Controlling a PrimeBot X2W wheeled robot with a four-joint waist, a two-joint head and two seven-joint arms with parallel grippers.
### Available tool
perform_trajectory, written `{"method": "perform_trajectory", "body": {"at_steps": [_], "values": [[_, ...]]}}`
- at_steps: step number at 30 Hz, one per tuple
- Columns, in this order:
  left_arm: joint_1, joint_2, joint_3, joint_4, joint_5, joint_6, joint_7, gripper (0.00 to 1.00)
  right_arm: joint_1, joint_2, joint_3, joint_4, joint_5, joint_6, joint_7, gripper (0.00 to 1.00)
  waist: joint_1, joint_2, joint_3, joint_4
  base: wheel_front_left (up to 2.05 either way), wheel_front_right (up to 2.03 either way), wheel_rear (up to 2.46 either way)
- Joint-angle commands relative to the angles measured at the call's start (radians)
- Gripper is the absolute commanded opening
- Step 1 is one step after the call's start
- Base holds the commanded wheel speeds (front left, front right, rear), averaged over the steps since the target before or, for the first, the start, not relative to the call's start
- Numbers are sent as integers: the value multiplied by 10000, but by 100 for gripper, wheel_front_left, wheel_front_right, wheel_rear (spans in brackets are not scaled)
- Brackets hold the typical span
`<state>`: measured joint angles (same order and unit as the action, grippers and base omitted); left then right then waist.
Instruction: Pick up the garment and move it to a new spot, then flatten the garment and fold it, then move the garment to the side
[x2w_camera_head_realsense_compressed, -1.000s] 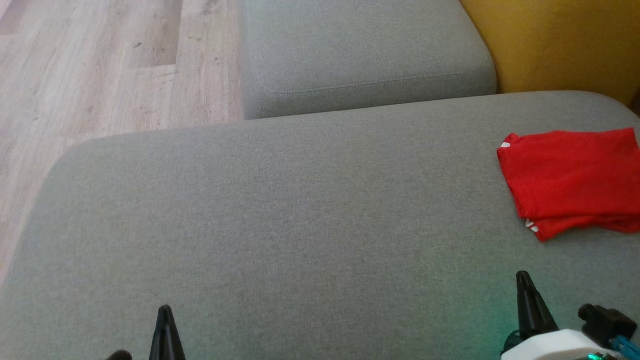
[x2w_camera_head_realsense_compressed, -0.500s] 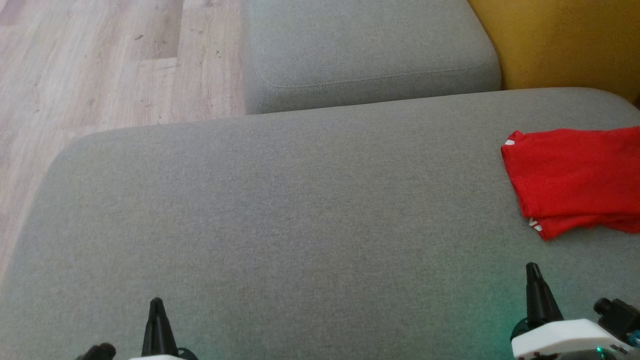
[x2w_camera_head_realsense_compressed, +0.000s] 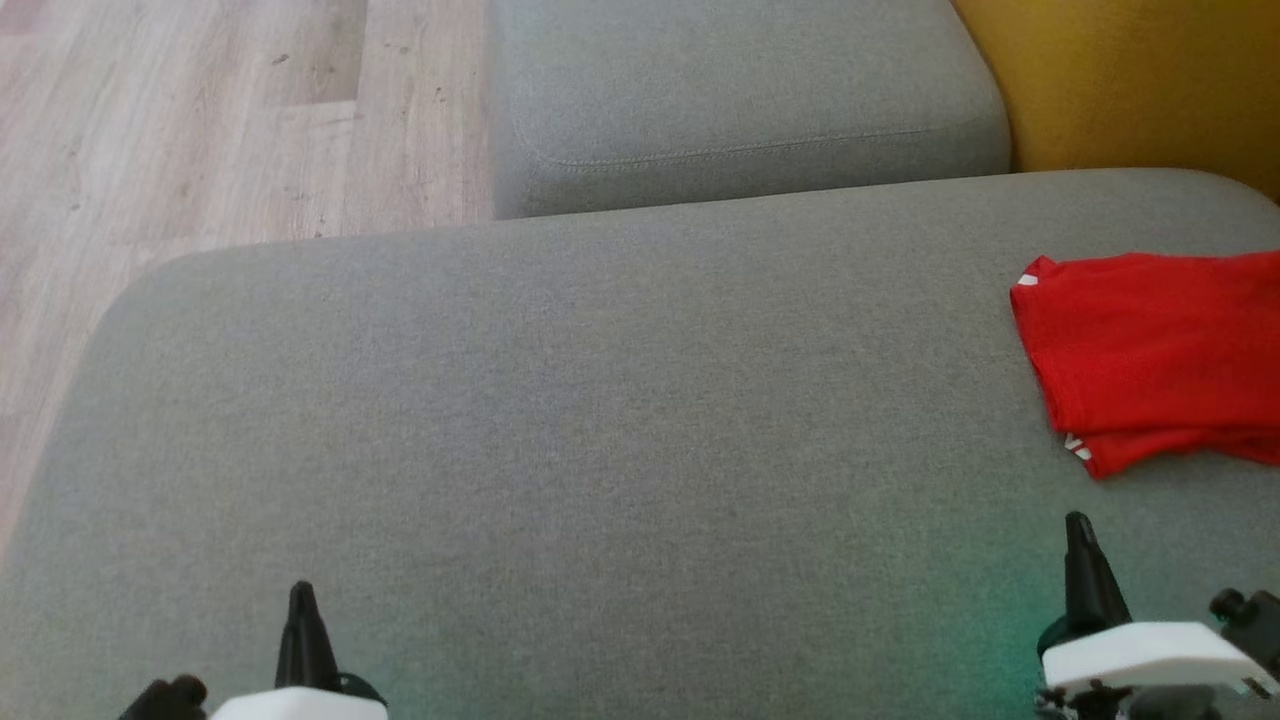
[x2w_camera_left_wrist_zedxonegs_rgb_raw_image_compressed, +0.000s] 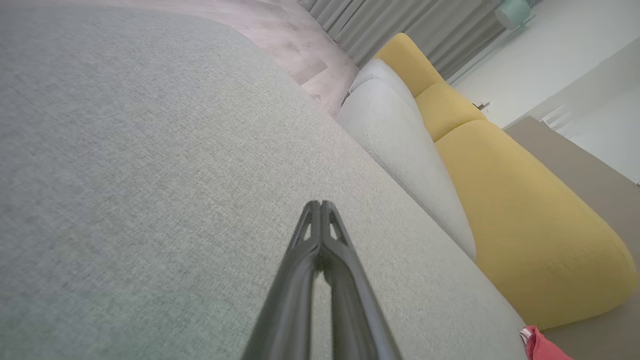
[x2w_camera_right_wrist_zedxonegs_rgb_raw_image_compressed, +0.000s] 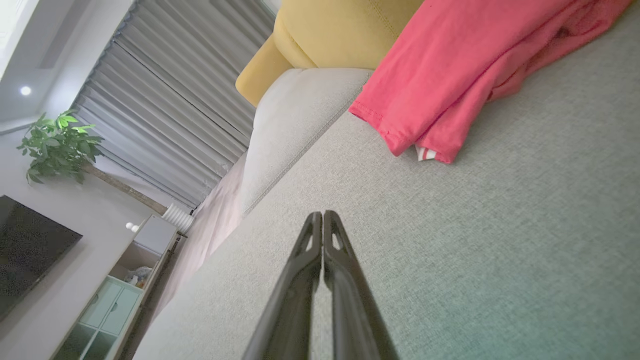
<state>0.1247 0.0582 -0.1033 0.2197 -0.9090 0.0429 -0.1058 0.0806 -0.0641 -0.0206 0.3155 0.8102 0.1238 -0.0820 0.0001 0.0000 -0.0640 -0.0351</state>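
Red garment (x2w_camera_head_realsense_compressed: 1150, 360): folded, laid on the grey sofa seat (x2w_camera_head_realsense_compressed: 600, 430) at 3 o'clock.
Left end effector (x2w_camera_head_realsense_compressed: 300, 595): clenched, nothing grasped, seen at 7 o'clock.
Right end effector (x2w_camera_head_realsense_compressed: 1078, 525): clenched, nothing grasped, seen at 5 o'clock, near the garment.

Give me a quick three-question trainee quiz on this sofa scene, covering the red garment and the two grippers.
1. True or false: the red garment lies folded on the grey seat, with neither gripper touching it.
2. Which is nearer the garment? A) left gripper B) right gripper
3. Fill in: both grippers' jaws are ____.
Key: 1 true; 2 B; 3 shut.
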Motion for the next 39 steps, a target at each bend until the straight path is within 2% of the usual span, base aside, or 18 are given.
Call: {"method": "perform_trajectory", "body": {"at_steps": [1, 39], "values": [[-580, 151, 262, -259, -266, -95, 27, 0, -630, -3, -2, -389, 324, 34, 65, 0, -1, 0, 15, 8, 0, 0, 0], [-1557, 158, 1155, 25, -4253, -1028, 1103, 0, -1344, 75, -533, -571, 4678, 54, 1140, 0, -1, 0, 389, 203, 0, 0, 0]]}}
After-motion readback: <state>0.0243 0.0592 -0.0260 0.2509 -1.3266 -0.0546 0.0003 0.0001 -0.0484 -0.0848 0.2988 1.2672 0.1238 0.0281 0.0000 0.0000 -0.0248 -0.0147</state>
